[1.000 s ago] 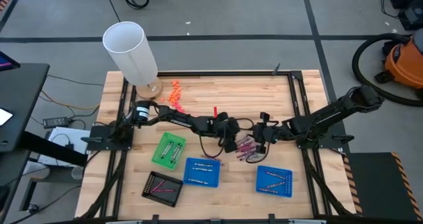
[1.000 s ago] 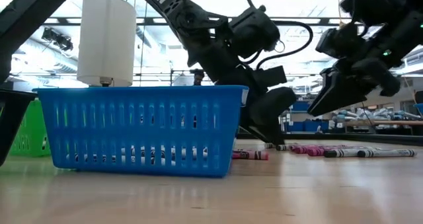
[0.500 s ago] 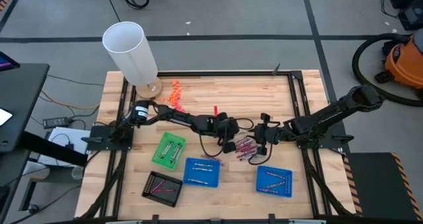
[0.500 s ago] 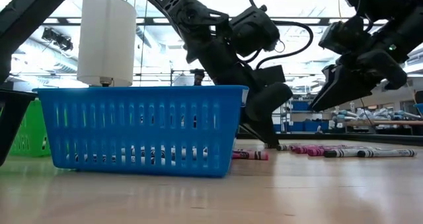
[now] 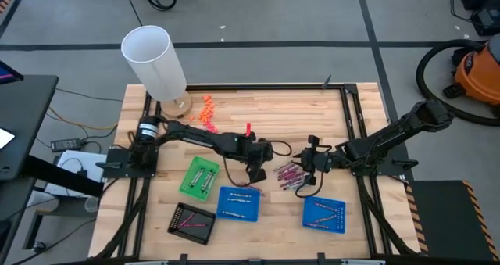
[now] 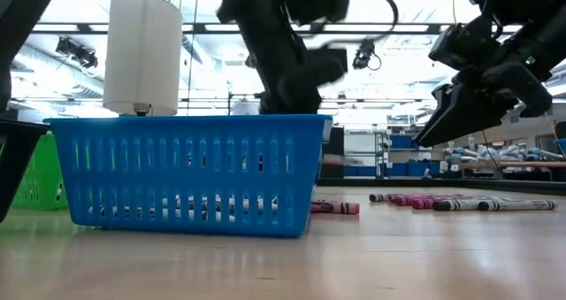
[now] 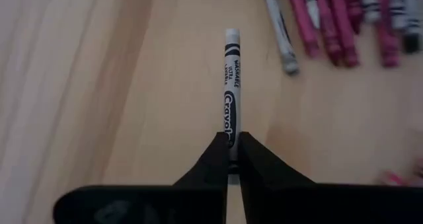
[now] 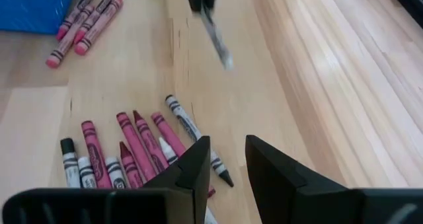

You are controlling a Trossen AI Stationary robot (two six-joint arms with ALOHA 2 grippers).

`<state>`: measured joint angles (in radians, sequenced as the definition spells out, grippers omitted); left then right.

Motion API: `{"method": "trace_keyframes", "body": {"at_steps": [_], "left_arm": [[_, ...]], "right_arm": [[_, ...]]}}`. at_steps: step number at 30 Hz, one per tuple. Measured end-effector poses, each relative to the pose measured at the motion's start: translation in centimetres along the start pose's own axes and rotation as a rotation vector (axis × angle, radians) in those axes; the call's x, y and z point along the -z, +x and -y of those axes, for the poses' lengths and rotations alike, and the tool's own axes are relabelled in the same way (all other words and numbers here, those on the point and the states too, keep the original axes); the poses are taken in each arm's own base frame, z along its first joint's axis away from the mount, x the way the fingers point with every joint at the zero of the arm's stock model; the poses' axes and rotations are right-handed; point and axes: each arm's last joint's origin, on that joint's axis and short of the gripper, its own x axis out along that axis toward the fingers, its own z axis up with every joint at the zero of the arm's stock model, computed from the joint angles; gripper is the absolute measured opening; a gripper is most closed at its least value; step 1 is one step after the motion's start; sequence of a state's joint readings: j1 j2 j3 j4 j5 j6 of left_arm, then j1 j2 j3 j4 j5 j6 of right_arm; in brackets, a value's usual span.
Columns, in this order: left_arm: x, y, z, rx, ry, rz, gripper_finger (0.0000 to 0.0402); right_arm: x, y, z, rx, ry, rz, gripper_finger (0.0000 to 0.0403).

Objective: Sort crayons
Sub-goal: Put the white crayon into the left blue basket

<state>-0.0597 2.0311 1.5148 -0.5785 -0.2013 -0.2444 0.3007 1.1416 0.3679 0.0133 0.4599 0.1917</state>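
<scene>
Grey crayon [image 7: 229, 92] sits clamped in the left pincer [image 7: 229, 148], its gripped end hidden; right pincer [image 8: 227, 159] hovers part-open, empty.

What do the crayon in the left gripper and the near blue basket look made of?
Crayon: probably wax in a matte, printed grey paper wrapper, pinched by the shut left gripper. Blue basket: looks like moulded plastic, slightly glossy, with slotted walls.

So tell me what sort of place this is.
Likely a robotics lab or workshop: a wooden table framed by two arm mounts, an orange shop vacuum on the concrete floor, and shelving with blue bins behind.
</scene>
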Motion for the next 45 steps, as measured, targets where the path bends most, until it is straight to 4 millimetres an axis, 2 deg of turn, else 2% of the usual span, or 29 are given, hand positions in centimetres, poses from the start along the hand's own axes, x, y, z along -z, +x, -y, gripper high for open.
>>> {"method": "trace_keyframes", "body": {"at_steps": [7, 15, 21, 37, 45], "left_arm": [[1.0, -5.3, 0.8, -0.003, -0.055, -0.065, 0.0014], [3.7, -9.5, 2.2, -0.028, -0.089, -0.221, 0.0014], [5.7, -11.6, 4.0, -0.051, -0.091, -0.293, 0.0014], [11.0, -14.9, 9.6, -0.085, -0.078, -0.441, 0.0014], [13.4, -16.5, 12.6, -0.048, -0.024, -0.396, 0.0014]], "right_arm": [[-0.1, 0.0, 0.0, -0.003, 0.007, 0.013, 0.0106], [-0.3, 0.0, -0.1, -0.012, 0.016, 0.03, 0.0106], [-0.5, 0.0, -0.1, -0.018, 0.023, 0.044, 0.0106], [-0.6, -0.2, -0.5, -0.032, 0.01, 0.065, 0.0106], [-0.7, -0.2, -0.5, -0.033, 0.013, 0.073, 0.0106]]}}
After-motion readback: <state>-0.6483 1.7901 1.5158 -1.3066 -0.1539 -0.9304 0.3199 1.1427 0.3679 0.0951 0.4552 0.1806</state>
